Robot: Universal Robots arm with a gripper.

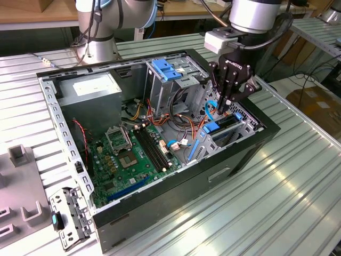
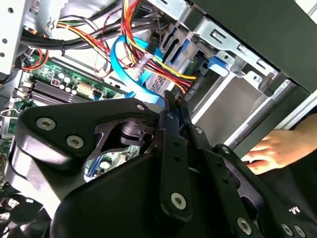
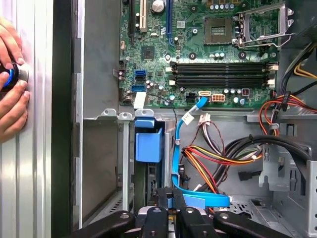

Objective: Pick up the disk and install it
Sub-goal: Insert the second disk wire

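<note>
At the exterior view's left we see a small bracket [image 1: 67,217] lying on the table [image 1: 298,176], beside the open case [image 1: 176,184]. Inside the case the motherboard [image 1: 133,154] lies flat. Further right, the disk [image 1: 224,126] sits in the drive bay [image 1: 250,127] at the case's corner. It seems to stand on its edge, and its long axis runs from the exterior view's lower left to upper right. In the first wrist view its blue carrier end [image 3: 148,145] points toward the motherboard. The gripper [image 1: 226,104] hangs just above the bay, with fingers [image 2: 173,116] drawn narrow, almost together, beside a blue cable [image 3: 198,200]. We cannot tell if they pinch anything. A hand [image 3: 12,99] rests outside the case.
</note>
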